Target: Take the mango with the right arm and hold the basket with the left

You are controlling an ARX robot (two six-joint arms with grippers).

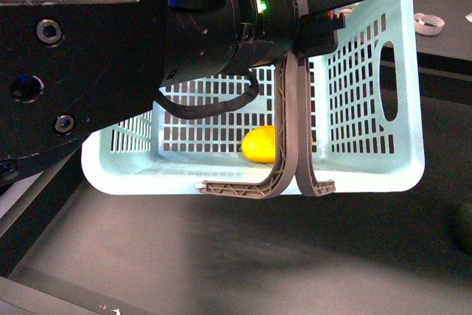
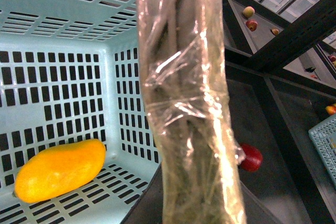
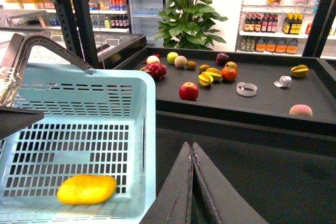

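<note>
With the mango (image 1: 259, 144) lying loose on the floor of the basket (image 1: 398, 160), which hangs from the left claw (image 1: 304, 43) clamped on its taped handles (image 2: 189, 103), and the right claw (image 3: 190, 153) closed and empty outside it, any swing could roll the fruit or slip the slick tape

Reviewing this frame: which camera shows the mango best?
The left wrist view: the mango appears large and whole on the floor of the basket. The right wrist view shows it whole but smaller. In the front view the grey handles hide part of it.
</note>
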